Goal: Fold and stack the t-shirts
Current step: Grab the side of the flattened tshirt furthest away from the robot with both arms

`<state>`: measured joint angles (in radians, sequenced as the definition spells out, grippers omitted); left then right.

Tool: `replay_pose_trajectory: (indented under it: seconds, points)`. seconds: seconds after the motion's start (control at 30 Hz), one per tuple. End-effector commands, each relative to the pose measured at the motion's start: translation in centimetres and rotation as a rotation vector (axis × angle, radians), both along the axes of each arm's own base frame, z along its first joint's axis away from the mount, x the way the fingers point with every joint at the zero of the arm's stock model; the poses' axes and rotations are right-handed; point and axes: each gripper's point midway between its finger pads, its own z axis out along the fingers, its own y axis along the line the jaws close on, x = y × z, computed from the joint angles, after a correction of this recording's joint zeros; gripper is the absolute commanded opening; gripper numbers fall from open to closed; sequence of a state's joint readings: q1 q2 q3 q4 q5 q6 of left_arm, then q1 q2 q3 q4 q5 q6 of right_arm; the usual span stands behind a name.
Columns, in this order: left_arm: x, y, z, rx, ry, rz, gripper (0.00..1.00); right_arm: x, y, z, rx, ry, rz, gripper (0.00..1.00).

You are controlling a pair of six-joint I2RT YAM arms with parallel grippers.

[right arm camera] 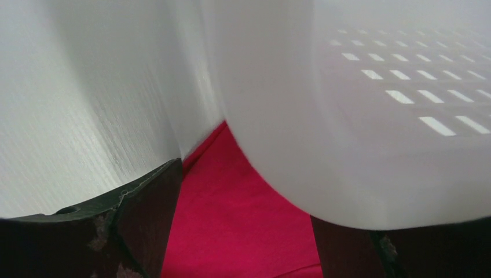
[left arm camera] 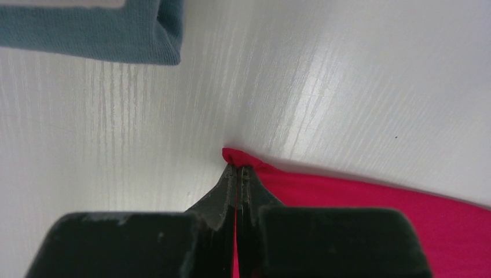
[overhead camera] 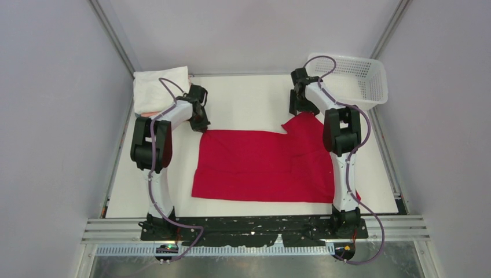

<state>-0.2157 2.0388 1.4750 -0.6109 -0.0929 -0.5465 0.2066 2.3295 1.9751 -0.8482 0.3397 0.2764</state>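
No writing, label, brand or number can be read anywhere — nothing legible at all.

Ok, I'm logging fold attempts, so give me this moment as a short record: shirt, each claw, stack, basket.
red shirt: spread on the table, not yet folded
left claw: shut on the shirt's far left corner
right claw: open, fingers either side of red cloth at the far right, next to the basket
folded stack: far left corner, white on top
basket: far right corner
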Motion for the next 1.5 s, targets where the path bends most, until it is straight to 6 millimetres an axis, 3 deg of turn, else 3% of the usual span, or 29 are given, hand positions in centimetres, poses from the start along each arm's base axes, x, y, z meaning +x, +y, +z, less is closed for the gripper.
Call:
replay_pose_trajectory:
  seconds: [0.0, 0.17, 0.27, 0.4, 0.5, 0.63, 0.67, 0.83, 1.0, 1.2, 1.23, 1.27, 1.3, 1.47]
  points:
    - [0.5, -0.1, 2.0, -0.015, -0.064, 0.006, 0.0, -0.8, -0.5, -0.4, -0.009, 0.019, -0.028, 0.82]
    - [0.4, -0.3, 2.0, -0.025, -0.067, 0.003, 0.0, -1.4, -1.1, -0.1, -0.034, 0.019, -0.054, 0.72]
    - [0.5, -0.4, 2.4, -0.031, -0.077, 0.0, 0.0, -1.1, -1.9, 0.3, -0.054, -0.004, -0.08, 0.55]
    - [0.4, -0.1, 2.5, -0.019, -0.085, 0.004, 0.0, -0.4, -2.7, 1.1, -0.065, -0.038, -0.105, 0.43]
    - [0.5, -0.1, 2.5, -0.019, -0.085, 0.005, 0.0, 0.3, -2.2, 1.4, -0.037, -0.067, -0.094, 0.33]
    - [0.7, -0.3, 2.7, -0.028, -0.094, -0.005, 0.0, 1.1, -1.5, 1.7, 0.0, -0.102, -0.057, 0.09]
    - [0.8, -0.5, 2.8, -0.036, -0.102, -0.011, 0.0, 1.3, -1.3, 1.8, 0.004, -0.108, -0.042, 0.08]
    - [1.1, -1.7, 3.4, -0.098, -0.133, -0.05, 0.0, 1.8, -0.3, 3.2, 0.064, -0.17, -0.004, 0.06]
    - [0.6, -1.7, 4.0, -0.11, -0.167, -0.056, 0.0, 0.8, -0.1, 4.7, 0.076, -0.23, 0.011, 0.06]
    - [-1.0, -2.2, 4.4, -0.147, -0.181, -0.088, 0.0, -1.8, 0.3, 6.3, 0.101, -0.277, 0.032, 0.06]
    - [-1.2, -2.2, 4.5, -0.147, -0.187, -0.09, 0.0, -2.6, 0.4, 5.8, 0.097, -0.263, 0.04, 0.06]
    - [-1.5, -2.2, 4.6, -0.147, -0.19, -0.094, 0.0, -2.8, 0.6, 6.7, 0.1, -0.286, 0.044, 0.06]
    - [-1.8, -2.3, 4.6, -0.149, -0.191, -0.098, 0.0, -3.6, 0.5, 6.0, 0.1, -0.27, 0.039, 0.06]
    - [-3.5, -2.3, 5.4, -0.133, -0.227, -0.128, 0.0, -6.7, 0.3, 7.0, 0.102, -0.304, 0.028, 0.06]
